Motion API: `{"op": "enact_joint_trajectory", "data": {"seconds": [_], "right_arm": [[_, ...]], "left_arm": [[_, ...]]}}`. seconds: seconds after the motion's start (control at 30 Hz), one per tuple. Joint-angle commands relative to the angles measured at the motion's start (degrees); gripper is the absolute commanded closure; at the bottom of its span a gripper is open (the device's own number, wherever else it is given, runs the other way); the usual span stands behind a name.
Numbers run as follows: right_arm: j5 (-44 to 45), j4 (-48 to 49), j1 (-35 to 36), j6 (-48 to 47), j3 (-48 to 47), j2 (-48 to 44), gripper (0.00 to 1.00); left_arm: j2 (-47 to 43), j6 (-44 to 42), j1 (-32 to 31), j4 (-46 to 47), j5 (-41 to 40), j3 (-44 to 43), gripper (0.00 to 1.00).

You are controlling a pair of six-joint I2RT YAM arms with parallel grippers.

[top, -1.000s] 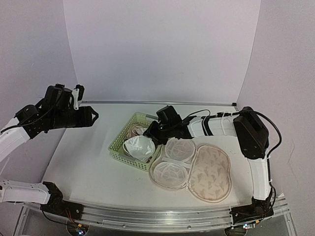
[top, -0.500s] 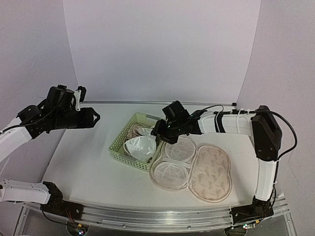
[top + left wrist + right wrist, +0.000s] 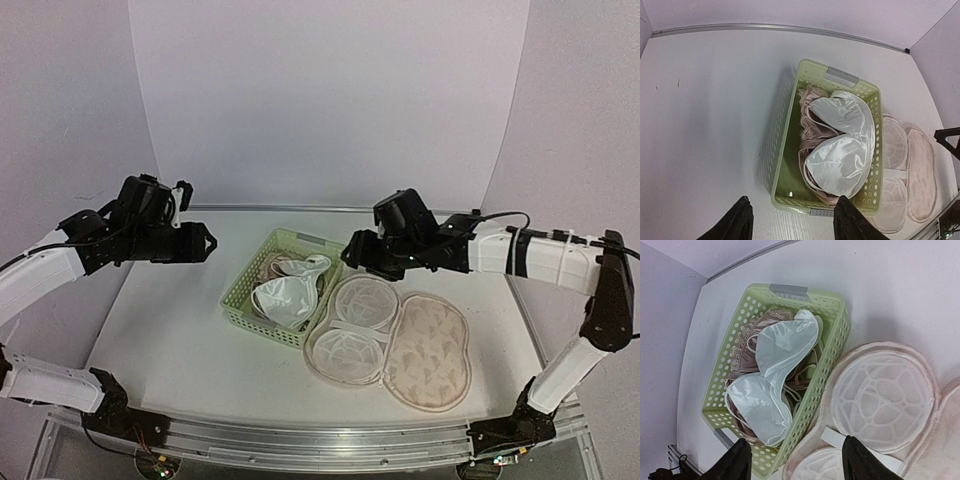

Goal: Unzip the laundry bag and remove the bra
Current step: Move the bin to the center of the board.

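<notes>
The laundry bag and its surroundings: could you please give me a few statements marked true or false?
1. The laundry bag lies unzipped and spread open on the table. True.
2. The white bra is inside the bag. False: it lies in the green basket, on top of a lace-trimmed pink garment.
3. The right tool grips the white bra. False: its jaws are open and hold nothing.
4. In the top view, the basket stands to the left of the bag. True.
5. The left tool holds nothing. True.
</notes>
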State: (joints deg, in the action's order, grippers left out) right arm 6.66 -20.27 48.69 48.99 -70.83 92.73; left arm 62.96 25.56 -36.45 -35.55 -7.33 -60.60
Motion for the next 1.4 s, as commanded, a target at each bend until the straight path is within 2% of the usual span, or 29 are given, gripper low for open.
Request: {"op": "enact_joint_trajectory", "data": {"seconds": [0.0,0.27,0.57,0.87,1.2,1.37], "right_arm": [[5.4,-1.4,0.0,-6.5,5.8,-9.2,0.35],[7.1,-5.3,-3.6,-8.2,18.5,-22.7,0.33],[3.8,-7.2,-5.3,-6.7,28.3,-29.9,0.32],[1.8,-8.2,-6.8,-5.5,33.8,-35.3,0.32],[2.2,-9.9,-7.4,-4.6,35.7,-36.9,0.32],[2.4,-11.2,-8.3,-4.2,37.2,-36.7,0.31]], "left_arm": [[2.6,-0.3,-0.2,2.9,2.0,-2.5,0.44],[13.6,-1.1,-0.2,4.0,2.8,-6.1,0.42],[28.0,-2.6,-0.2,4.7,2.4,-13.0,0.34],[38.2,-4.0,0.9,4.5,-0.6,-18.8,0.33],[45.6,-5.1,4.4,4.5,1.4,-22.0,0.45],[47.3,-5.8,5.8,4.6,2.5,-22.6,0.56]]}}
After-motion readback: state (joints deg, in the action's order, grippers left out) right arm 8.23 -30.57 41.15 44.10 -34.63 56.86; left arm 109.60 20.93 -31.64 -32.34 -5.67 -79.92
